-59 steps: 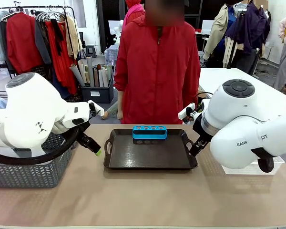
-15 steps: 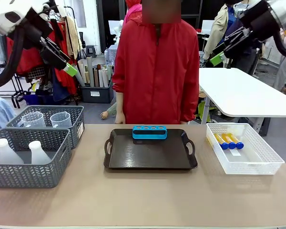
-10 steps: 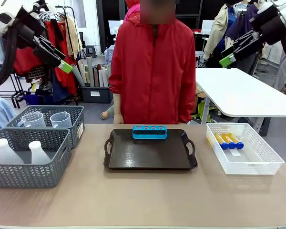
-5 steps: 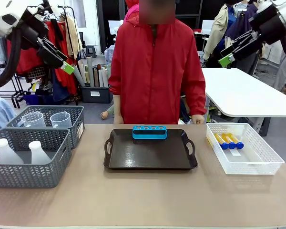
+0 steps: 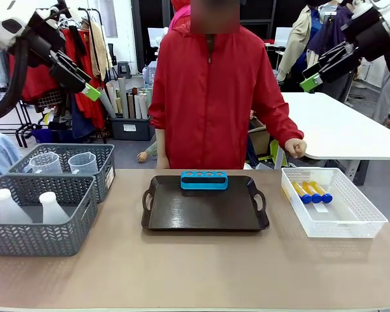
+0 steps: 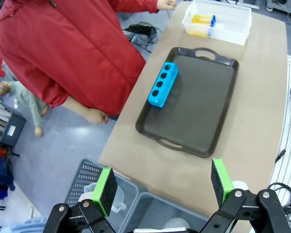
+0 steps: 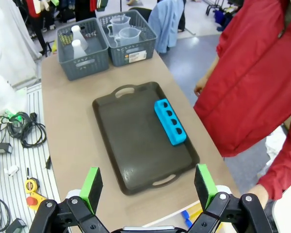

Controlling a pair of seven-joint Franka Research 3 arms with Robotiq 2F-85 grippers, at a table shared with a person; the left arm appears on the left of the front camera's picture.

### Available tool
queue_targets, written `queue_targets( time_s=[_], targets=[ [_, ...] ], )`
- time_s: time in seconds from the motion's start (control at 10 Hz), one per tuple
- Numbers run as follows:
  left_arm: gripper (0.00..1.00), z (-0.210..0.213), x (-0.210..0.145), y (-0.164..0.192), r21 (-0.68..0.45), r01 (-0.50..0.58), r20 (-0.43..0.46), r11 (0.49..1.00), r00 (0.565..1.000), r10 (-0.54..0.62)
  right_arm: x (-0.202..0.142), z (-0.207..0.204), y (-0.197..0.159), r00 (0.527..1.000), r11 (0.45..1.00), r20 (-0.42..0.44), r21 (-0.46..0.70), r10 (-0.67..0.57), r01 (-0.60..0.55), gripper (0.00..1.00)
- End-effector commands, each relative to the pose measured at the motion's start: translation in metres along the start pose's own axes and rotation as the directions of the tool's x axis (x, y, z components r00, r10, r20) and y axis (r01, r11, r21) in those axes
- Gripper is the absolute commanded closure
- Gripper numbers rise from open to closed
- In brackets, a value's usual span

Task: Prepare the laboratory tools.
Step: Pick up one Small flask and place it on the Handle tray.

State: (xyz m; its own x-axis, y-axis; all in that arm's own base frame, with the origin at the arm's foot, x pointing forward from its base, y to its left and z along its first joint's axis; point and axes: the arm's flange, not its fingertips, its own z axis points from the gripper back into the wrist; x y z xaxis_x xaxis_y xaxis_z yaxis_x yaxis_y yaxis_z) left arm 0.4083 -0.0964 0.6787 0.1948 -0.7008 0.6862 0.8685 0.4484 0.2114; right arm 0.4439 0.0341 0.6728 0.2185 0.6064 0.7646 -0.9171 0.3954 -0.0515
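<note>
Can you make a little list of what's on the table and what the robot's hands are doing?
Middle: dark rectangular tray with blue four-hole rack at its far edge
Right side: white mesh basket holding orange tubes with blue caps
Left side: nearer grey woven basket holds white conical flasks; farther grey woven basket holds clear plastic beakers
Robot's left hand: open, raised high, empty
Robot's right hand: open, raised high, empty
Person: red jacket, fist near the white basket

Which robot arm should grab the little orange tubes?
Probably the right. The tubes lie in the white basket on the robot's right, nearer the open right gripper; the left gripper hangs over the grey baskets, across the tray.
</note>
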Motion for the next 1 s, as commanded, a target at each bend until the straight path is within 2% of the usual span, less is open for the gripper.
queue_targets(
  time_s=[0.0,0.2,0.5,0.6,0.7,0.9],
  targets=[
    [0.0,0.002,-0.001,-0.001,-0.001,0.001,0.015,1.0,1.0,-0.001,0.001,-0.001,0.001,1.0,1.0,0.005,0.004,-0.002,0.002,0.0],
    [0.0,0.0,0.0,0.0,0.0,0.0,0.0,1.0,1.0,0.0,0.001,-0.001,0.001,1.0,1.0,0.005,0.004,-0.002,0.002,0.0],
    [0.0,0.003,-0.009,-0.006,0.044,-0.047,-0.239,0.998,0.969,0.056,0.001,-0.001,0.001,1.0,1.0,0.005,0.004,-0.002,0.002,0.0],
    [0.0,0.001,-0.013,-0.01,0.059,-0.056,-0.316,0.997,0.946,0.072,0.001,-0.001,0.001,1.0,1.0,0.005,0.004,-0.002,0.002,0.0],
    [0.0,0.001,-0.018,-0.01,0.098,-0.094,-0.42,0.991,0.899,0.127,0.001,-0.001,0.001,1.0,1.0,0.005,0.004,-0.002,0.002,0.0],
    [0.0,-0.012,-0.035,-0.013,0.203,-0.136,-0.528,0.97,0.819,0.226,0.001,-0.001,0.001,1.0,1.0,0.005,0.004,-0.002,0.002,0.0]
  ],
)
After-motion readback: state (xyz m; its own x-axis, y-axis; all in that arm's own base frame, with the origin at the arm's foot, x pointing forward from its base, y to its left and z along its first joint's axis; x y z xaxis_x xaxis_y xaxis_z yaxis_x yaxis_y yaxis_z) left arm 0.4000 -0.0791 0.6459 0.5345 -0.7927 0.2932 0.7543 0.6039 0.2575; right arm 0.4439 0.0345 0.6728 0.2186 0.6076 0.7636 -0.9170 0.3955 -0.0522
